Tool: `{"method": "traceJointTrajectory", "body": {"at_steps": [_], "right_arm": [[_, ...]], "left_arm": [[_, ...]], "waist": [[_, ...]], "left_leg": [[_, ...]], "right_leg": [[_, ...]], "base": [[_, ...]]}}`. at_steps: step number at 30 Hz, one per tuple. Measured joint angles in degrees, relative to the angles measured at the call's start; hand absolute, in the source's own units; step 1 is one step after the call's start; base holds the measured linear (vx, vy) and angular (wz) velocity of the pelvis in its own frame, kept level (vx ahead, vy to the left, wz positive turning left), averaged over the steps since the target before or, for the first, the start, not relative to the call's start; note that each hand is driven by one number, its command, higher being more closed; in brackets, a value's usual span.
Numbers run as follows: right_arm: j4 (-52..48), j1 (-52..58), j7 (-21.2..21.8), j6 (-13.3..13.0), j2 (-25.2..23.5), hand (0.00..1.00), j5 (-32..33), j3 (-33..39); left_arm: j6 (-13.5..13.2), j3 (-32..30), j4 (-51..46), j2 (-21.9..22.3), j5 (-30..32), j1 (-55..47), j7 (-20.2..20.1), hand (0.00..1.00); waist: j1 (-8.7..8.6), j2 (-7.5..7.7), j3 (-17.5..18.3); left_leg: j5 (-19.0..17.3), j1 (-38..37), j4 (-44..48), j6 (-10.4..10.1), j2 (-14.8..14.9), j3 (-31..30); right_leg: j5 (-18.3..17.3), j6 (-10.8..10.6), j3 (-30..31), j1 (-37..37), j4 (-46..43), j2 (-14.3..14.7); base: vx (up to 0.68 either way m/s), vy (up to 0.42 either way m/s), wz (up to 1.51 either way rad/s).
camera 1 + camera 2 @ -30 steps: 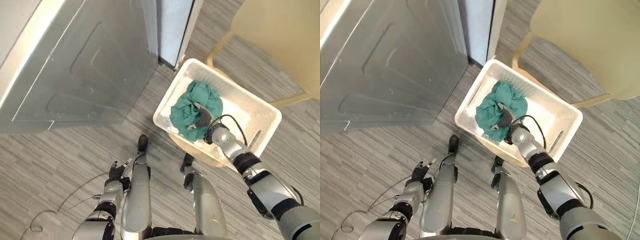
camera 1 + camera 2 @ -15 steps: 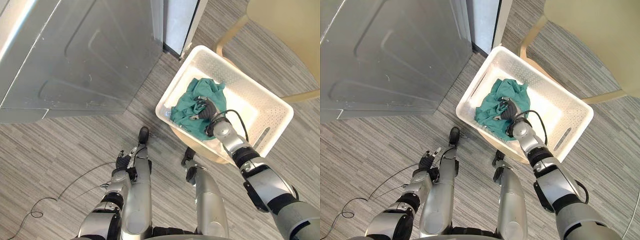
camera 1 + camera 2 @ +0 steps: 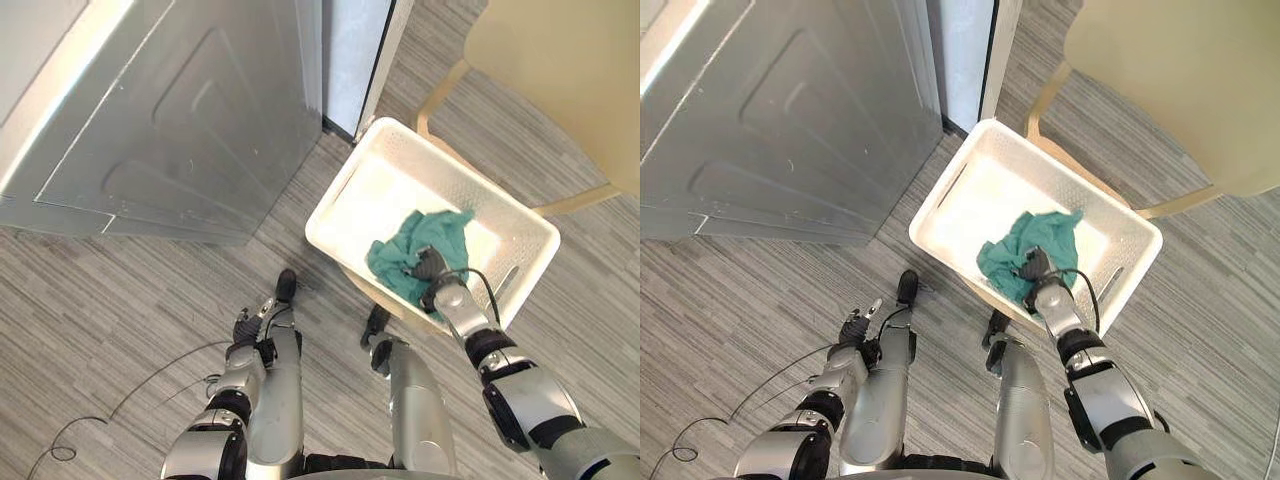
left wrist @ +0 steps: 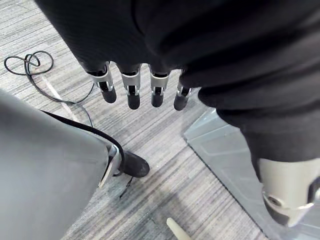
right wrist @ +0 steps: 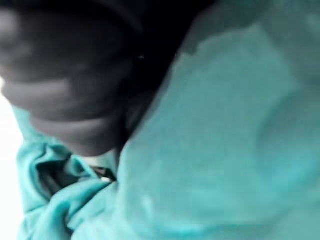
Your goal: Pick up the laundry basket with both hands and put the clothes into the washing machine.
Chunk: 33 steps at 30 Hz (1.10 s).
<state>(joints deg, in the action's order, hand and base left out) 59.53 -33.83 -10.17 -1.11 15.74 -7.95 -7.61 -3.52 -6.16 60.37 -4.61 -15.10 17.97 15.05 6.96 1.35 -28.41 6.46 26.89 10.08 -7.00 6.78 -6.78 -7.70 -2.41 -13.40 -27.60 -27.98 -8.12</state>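
A white laundry basket point(image 3: 385, 195) is seen standing on the seat of a beige chair, beside a large grey metal-sided machine point(image 3: 180, 120). One teal garment point(image 3: 405, 255) is found bunched inside the basket, lying against the wall nearest the robot, while the far part of the basket bottom is bare. The right hand point(image 3: 432, 268) is reached into the basket and is laid on the garment, its dark cover pressed into the cloth. Its fingers are buried in the folds, closing on the garment. The left hand point(image 3: 250, 325) is held low at the robot's side, above the floor point(image 3: 120, 330) and well apart from the basket. Its fingers point(image 4: 132, 95) are extended straight downward in a row and nothing is held in them. The basket handles are touched by neither hand.
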Motion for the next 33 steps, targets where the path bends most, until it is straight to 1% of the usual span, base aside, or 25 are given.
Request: {"method": "traceJointTrajectory", "body": {"at_steps": [4,7,9,11,13,14,15,16,18,19,21,22,24,28,30,33], "right_arm": [[-1.3,1.9,-0.2,0.0,0.4,1.00,4.2,3.3],[-5.3,5.0,-0.1,0.0,0.3,1.00,6.4,4.8],[-8.1,6.4,0.0,-0.1,0.0,1.00,7.6,4.8],[-12.7,8.7,0.2,-0.1,-0.8,1.00,8.3,5.1],[-17.0,10.9,0.3,-0.2,-2.6,1.00,9.0,5.1],[-18.1,11.6,0.3,-0.2,-3.1,1.00,9.3,5.1],[-21.2,13.5,0.4,-0.3,-4.1,1.00,9.6,5.1],[-22.5,14.3,0.5,-0.3,-4.4,1.00,9.7,5.0],[-26.9,17.8,0.9,-0.4,-4.8,1.00,9.7,5.2],[-27.9,18.7,1.3,-0.4,-4.8,1.00,9.7,5.6],[-31.0,22.0,1.6,-0.5,-5.8,1.00,9.9,7.5],[-32.4,23.3,1.6,-0.6,-6.2,1.00,10.2,8.0],[-36.2,26.8,1.7,-0.9,-6.5,1.00,10.5,9.4],[-42.1,30.9,2.0,-0.8,-7.0,1.00,12.0,12.6],[-47.5,32.6,2.6,-0.9,-7.6,1.00,12.0,14.6],[-52.7,34.3,2.6,-1.0,-8.0,1.00,11.8,16.8]], "left_arm": [[0.5,1.6,0.1,-1.4,0.2,-2.2,-0.1,0.00],[0.6,1.6,-0.3,-1.5,1.0,-4.4,-0.6,0.00],[0.7,1.6,-0.5,-2.1,1.5,-5.5,-1.2,0.00],[1.0,1.6,-0.8,-3.1,2.5,-6.5,-1.4,0.00],[1.2,1.6,-1.7,-3.7,2.8,-8.0,-1.5,0.00],[1.2,1.5,-1.9,-3.8,3.2,-8.1,-1.5,0.00],[1.7,1.4,-1.8,-4.0,3.7,-8.4,-1.9,0.00],[1.9,1.4,-1.8,-4.0,3.9,-8.6,-2.1,0.00],[2.1,1.0,-1.9,-3.8,4.8,-9.6,-2.5,0.00],[2.1,1.0,-1.9,-3.7,4.9,-9.9,-2.5,0.00],[2.1,0.8,-2.0,-3.3,5.8,-11.7,-2.6,0.00],[2.1,0.6,-2.0,-3.1,6.3,-12.8,-2.6,0.00],[2.5,-1.3,-2.0,-2.1,6.8,-14.7,-2.6,0.00],[3.3,-3.1,-1.9,-0.9,8.6,-16.4,-2.8,0.00],[3.4,-3.0,-1.9,-0.6,11.1,-17.4,-3.8,0.00],[3.8,-2.7,-2.7,0.2,13.9,-18.0,-3.9,0.00]], "waist": [[0.01,0.13,0.0],[0.00,0.35,0.1],[0.01,0.77,0.4],[-0.27,1.40,0.4],[-0.84,2.56,0.7],[-1.19,2.72,0.7],[-1.51,3.31,1.2],[-1.57,3.57,1.5],[-1.82,4.08,3.7],[-1.90,4.09,4.2],[-2.38,4.06,6.7],[-2.93,3.97,8.0],[-3.12,3.52,10.5],[-3.31,2.42,13.2],[-4.25,1.53,14.7],[-5.57,0.59,16.2]], "left_leg": [[0.1,-3.2,-1.2,0.2,-0.4,0.3],[0.5,-6.8,-3.3,0.6,-1.1,1.2],[0.7,-8.1,-4.1,0.7,-1.1,1.8],[0.7,-9.9,-4.7,0.8,-1.3,2.5],[0.8,-12.1,-5.4,0.6,-1.5,3.0],[0.8,-12.5,-5.4,0.5,-1.5,3.1],[0.7,-13.4,-5.4,0.5,-1.5,3.8],[0.7,-13.7,-5.6,0.5,-1.5,3.9],[0.7,-14.2,-6.2,0.5,-1.5,4.5],[0.7,-14.6,-6.2,0.6,-1.5,4.7],[0.5,-16.0,-7.0,0.7,-1.6,5.3],[0.6,-16.4,-7.5,0.7,-1.6,5.5],[0.4,-17.9,-8.2,0.9,-1.6,6.2],[0.1,-20.4,-9.4,1.4,-1.7,7.5],[-0.4,-22.0,-10.1,1.6,-1.9,8.6],[-0.8,-23.2,-10.2,1.9,-2.0,9.3]], "right_leg": [[-0.7,-0.2,0.2,2.4,-0.4,-0.5],[-1.8,-0.7,0.7,4.5,-1.0,-1.6],[-1.9,-0.8,1.1,5.2,-0.9,-1.7],[-2.1,-1.2,1.6,6.5,-0.8,-1.9],[-2.2,-1.4,2.3,7.9,-0.5,-2.0],[-2.2,-1.4,2.3,8.5,-0.3,-2.0],[-2.2,-1.4,2.5,9.5,0.2,-2.0],[-2.2,-1.5,2.7,9.6,0.3,-2.0],[-2.0,-1.8,3.0,9.9,1.2,-1.9],[-1.9,-1.9,3.1,10.3,1.4,-1.9],[-1.7,-2.2,3.4,11.6,2.4,-1.9],[-1.6,-2.4,3.5,12.0,2.9,-1.9],[-1.2,-2.8,4.1,13.2,4.3,-1.8],[-0.4,-3.1,4.9,15.5,6.3,-1.7],[0.3,-3.5,5.9,16.6,7.6,-1.7],[0.9,-4.1,6.4,18.2,9.2,-1.7]], "base": [[0.00,0.000,0.02],[0.01,-0.002,0.03],[0.01,-0.005,-0.09],[0.02,-0.004,-0.11],[0.03,-0.006,-0.12],[0.02,-0.003,-0.11],[0.02,0.000,-0.08],[0.01,0.005,-0.11],[0.02,0.006,-0.09],[0.03,0.006,-0.09],[0.04,0.009,-0.08],[0.04,0.009,-0.12],[0.05,0.010,-0.14],[0.03,0.017,-0.15],[0.01,0.030,-0.22],[0.02,0.041,-0.13]]}}
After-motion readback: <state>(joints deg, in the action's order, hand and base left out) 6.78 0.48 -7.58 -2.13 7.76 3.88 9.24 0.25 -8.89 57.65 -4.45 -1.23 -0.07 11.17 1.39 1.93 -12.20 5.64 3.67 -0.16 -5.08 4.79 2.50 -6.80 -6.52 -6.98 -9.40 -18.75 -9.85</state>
